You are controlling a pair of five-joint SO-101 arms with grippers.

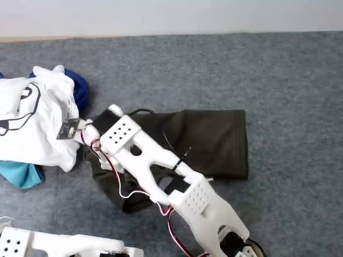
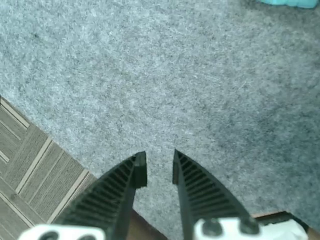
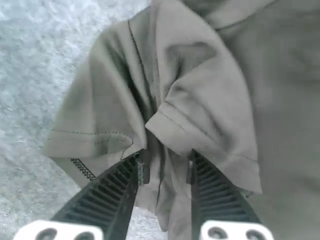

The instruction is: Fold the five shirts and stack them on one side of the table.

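A dark olive shirt (image 1: 214, 142) lies partly folded in the middle of the grey carpet (image 1: 289, 80). My right arm (image 1: 161, 166) stretches across it from the front right. My right gripper (image 3: 166, 160) is part open over a bunched fold at the olive shirt's (image 3: 210, 100) left end, by a sleeve hem. A white printed shirt (image 1: 32, 123) is heaped at the left on top of a dark blue shirt (image 1: 80, 88) and a teal shirt (image 1: 21, 174). My left gripper (image 2: 159, 162) hovers over bare carpet (image 2: 190, 80), open by a narrow gap and holding nothing.
My left arm (image 1: 53, 245) lies along the front left edge. Beside the left gripper the carpet ends at a patterned floor (image 2: 30, 165). A teal corner (image 2: 290, 2) shows farther off. Bare carpet stretches to the right of the olive shirt and behind it.
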